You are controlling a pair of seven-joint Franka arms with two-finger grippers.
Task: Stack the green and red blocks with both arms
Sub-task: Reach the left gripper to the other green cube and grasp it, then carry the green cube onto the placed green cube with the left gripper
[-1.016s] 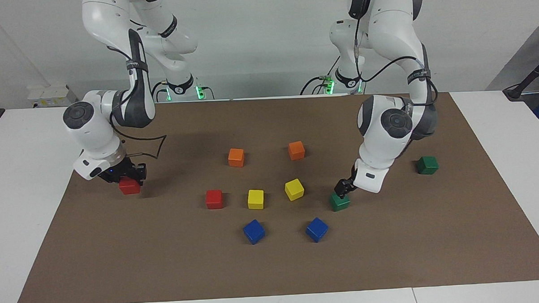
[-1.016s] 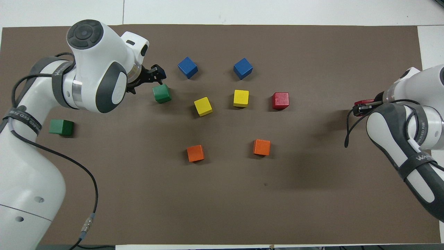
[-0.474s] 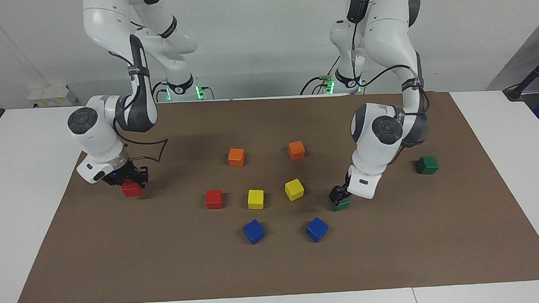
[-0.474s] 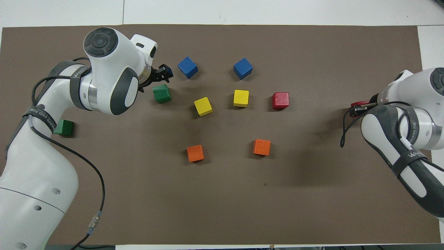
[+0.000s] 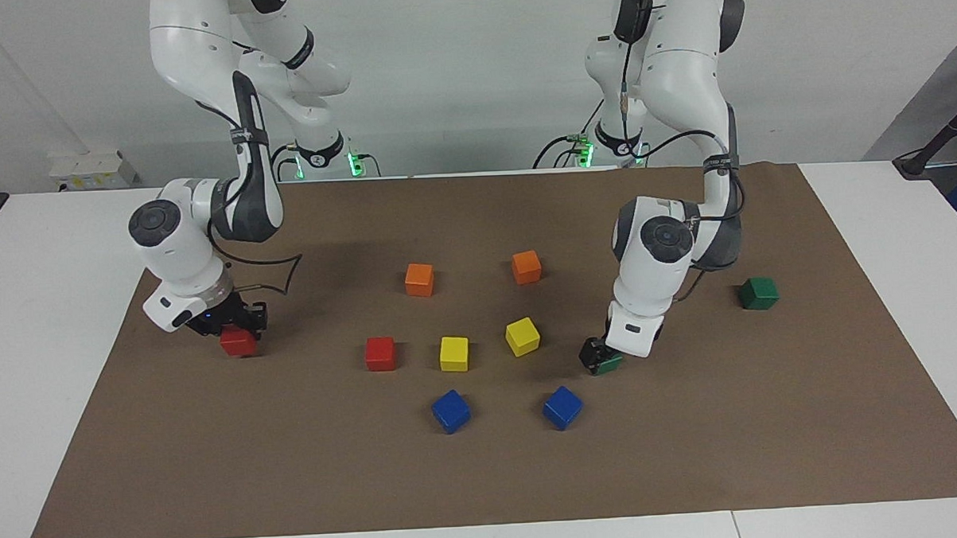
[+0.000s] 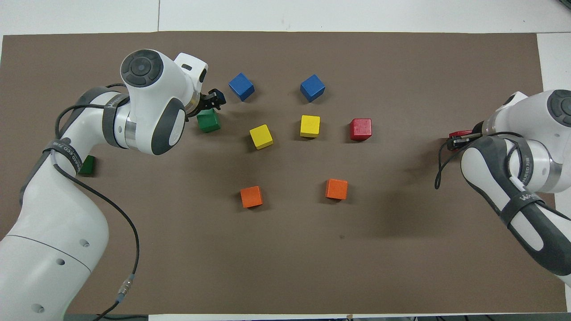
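The right gripper (image 5: 236, 329) is pinched tight on a bright red block (image 5: 238, 342), a small glossy cube held low at the right arm's end of the brown mat (image 5: 486, 476). The left gripper (image 5: 598, 356) has its fingers spread wide and sits down at a dark green block (image 5: 608, 363), which rests on the mat and is partly hidden by the fingers (whether they touch its sides cannot be told).

A second red block (image 5: 380, 354) sits on the mat beside two yellow cubes (image 5: 454, 354), between them and the held block. The second green block (image 5: 758, 293) sits alone toward the left arm's end of the table (image 5: 50, 316), nearer the robots than the first. Two orange cubes (image 5: 419, 279) lie nearer the robots than the yellow pair, and two blue cubes (image 5: 451, 411) lie farther out.
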